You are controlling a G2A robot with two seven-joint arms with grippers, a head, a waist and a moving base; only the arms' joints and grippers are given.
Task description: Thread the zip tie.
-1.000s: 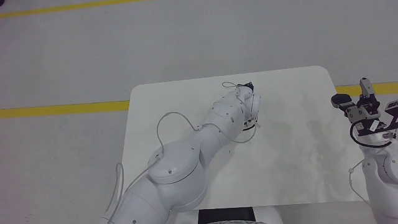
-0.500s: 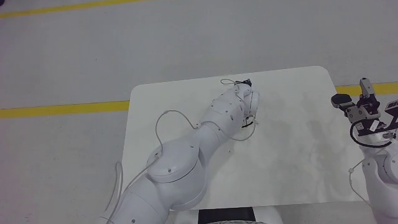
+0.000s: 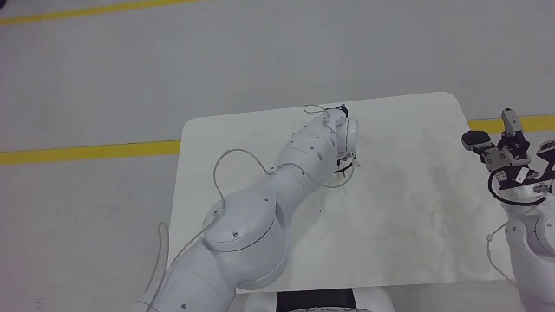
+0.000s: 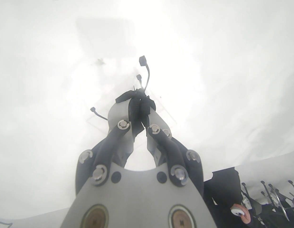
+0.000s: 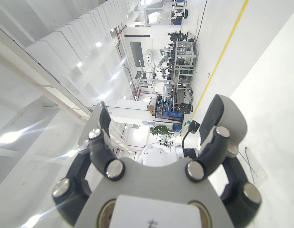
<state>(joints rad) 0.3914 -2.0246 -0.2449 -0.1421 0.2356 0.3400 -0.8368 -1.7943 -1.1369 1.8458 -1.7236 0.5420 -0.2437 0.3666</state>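
My left gripper (image 4: 138, 100) is shut on a black zip tie (image 4: 147, 71), close above the white table (image 3: 416, 208). The tie's short curved end with its square head sticks out past the fingertips. Two more black zip ties (image 4: 139, 77) lie under it on a flat clear tray (image 4: 164, 112). In the top view the left arm's wrist (image 3: 335, 139) covers this spot near the table's middle. My right gripper (image 5: 156, 117) stands open and holds nothing, raised beside the table's right edge (image 3: 507, 139).
The clear tray (image 5: 252, 164) with its ties also appears in the right wrist view, low on the table. A thin white cable (image 3: 227, 163) loops off the left arm over the table's left part. Yellow floor lines (image 3: 87, 152) run beyond the table.
The left arm's wrist has shifted slightly toward the table's far edge and turned a little. The right arm has stayed where it was.
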